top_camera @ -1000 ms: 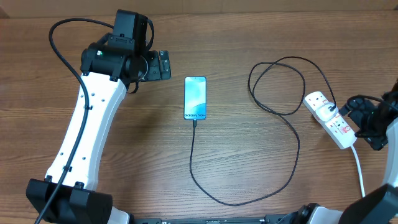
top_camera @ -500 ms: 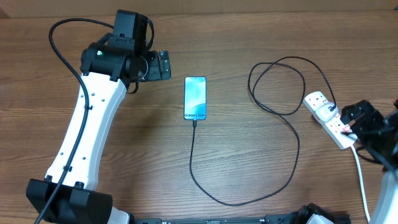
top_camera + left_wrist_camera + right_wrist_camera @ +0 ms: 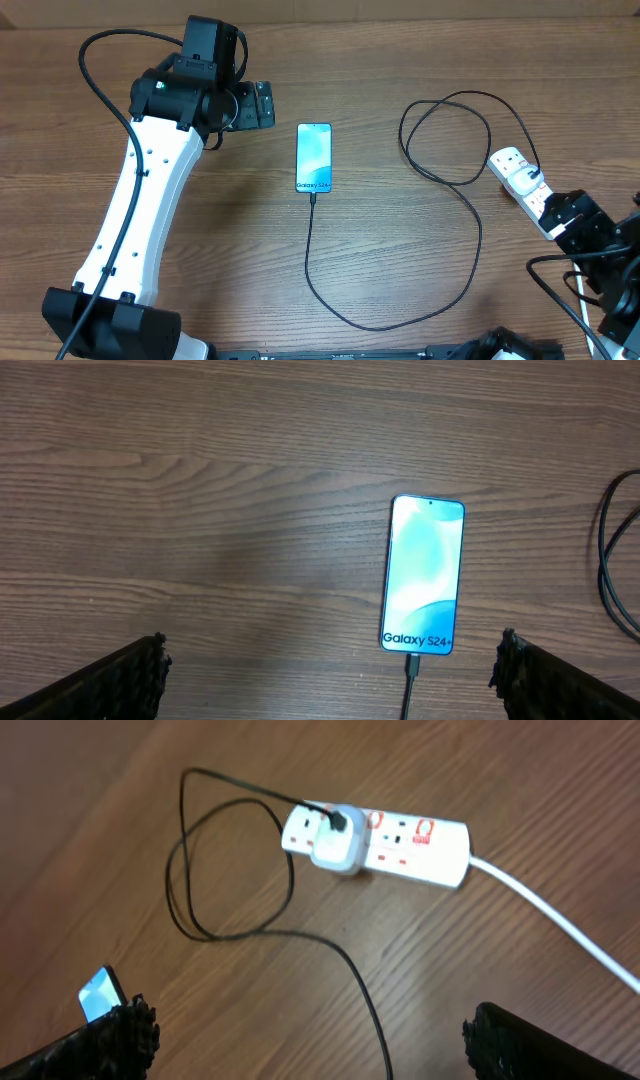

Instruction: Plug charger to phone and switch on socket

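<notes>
The phone (image 3: 313,157) lies flat mid-table with its light blue screen up; in the left wrist view the phone (image 3: 425,575) has the charger connector (image 3: 411,665) seated in its near end. The black charger cable (image 3: 380,324) sweeps toward me, then loops back to a white adapter (image 3: 340,848) plugged into the socket (image 3: 410,838). My left gripper (image 3: 330,682) hovers wide open, left of the phone. My right gripper (image 3: 310,1042) is open and empty, above the cable, back from the socket (image 3: 512,165).
The socket's thick white cord (image 3: 560,920) trails toward me. The left arm's white link (image 3: 140,210) crosses the left side of the wooden table (image 3: 400,70). A loose cable loop (image 3: 445,140) lies left of the socket.
My right gripper has drawn back from beside the socket toward the near right corner. The left arm, phone and cable have stayed put.
</notes>
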{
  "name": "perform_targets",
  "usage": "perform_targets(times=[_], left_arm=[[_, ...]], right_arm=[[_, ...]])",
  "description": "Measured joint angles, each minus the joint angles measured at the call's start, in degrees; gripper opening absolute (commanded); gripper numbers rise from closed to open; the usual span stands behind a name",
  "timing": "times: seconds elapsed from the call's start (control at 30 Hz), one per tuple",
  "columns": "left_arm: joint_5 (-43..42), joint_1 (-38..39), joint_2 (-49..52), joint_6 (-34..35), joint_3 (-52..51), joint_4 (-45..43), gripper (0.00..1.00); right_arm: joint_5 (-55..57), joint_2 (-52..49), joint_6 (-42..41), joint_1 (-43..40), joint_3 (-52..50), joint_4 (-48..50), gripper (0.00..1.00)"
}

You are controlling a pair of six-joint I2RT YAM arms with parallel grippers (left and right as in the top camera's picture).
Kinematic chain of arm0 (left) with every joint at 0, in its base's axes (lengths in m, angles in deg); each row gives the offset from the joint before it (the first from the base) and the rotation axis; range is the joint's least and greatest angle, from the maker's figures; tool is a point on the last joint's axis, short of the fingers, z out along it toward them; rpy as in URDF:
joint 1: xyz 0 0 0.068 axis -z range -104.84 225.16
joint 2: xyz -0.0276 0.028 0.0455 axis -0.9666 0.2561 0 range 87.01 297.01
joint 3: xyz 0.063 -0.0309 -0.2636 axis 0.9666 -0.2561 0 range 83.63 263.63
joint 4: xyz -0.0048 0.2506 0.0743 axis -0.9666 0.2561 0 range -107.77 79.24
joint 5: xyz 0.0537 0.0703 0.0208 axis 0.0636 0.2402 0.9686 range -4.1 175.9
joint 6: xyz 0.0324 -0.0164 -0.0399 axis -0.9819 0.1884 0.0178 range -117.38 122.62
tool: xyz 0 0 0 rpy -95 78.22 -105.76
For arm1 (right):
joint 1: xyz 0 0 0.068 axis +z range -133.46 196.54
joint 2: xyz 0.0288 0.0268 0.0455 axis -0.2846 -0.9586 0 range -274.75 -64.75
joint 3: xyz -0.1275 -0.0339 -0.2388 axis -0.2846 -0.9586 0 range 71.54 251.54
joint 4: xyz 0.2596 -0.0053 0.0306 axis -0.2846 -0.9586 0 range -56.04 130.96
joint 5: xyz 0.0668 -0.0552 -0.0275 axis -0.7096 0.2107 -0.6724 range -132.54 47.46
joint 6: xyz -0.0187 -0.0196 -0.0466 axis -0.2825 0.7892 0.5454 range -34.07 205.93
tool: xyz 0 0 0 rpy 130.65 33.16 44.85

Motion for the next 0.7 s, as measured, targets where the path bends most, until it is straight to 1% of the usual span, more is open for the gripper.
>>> perform_targets(times=[0.33,0.53,0.7], left_arm=[[0.0,0.0,0.0,0.0,0.0,0.0,1.00],[0.0,0.0,0.0,0.0,0.0,0.0,0.99],[0.0,0.0,0.0,0.0,0.0,0.0,0.99]], right_arm=[[0.1,-0.1,0.0,0.4,0.0,0.0,1.00],[0.5,-0.1,0.0,6.0,0.0,-0.8,1.00],[3.6,-0.1,0.0,11.3,0.0,-0.7,1.00]])
